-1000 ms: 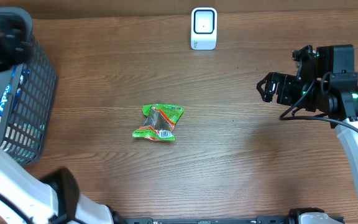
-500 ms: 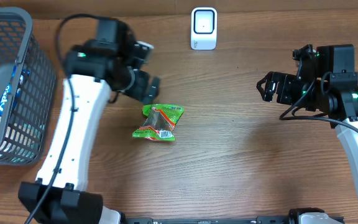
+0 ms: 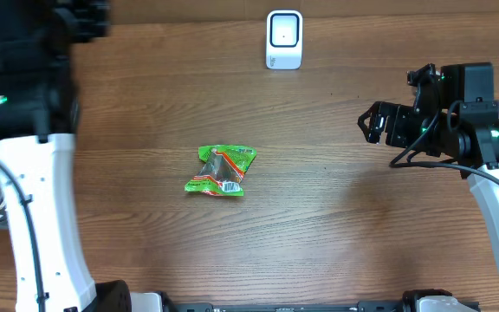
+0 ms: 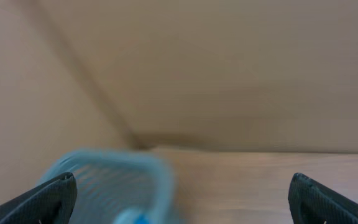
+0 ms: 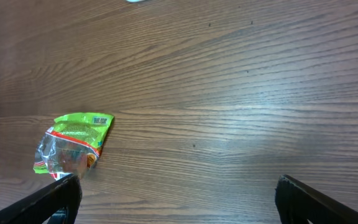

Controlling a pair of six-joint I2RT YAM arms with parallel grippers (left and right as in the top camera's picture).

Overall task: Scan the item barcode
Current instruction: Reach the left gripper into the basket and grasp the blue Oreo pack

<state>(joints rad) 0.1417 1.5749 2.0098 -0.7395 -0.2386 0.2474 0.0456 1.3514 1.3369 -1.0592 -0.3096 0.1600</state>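
green snack packet point(image 3: 221, 170), scanner point(image 3: 284, 39) well apart

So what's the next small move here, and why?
Probably reach the right gripper toward the green packet: it lies untouched mid-table, well short of the scanner, the jaws are open and empty, and the right wrist view frames it.

Wooden table point(image 3: 336, 234); grey mesh basket point(image 4: 107, 177) (blurred).

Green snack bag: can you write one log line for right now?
snack bag: lying on table, untouched | scanner: at far edge | left gripper: open, empty | right gripper: open, empty | scan: not yet done
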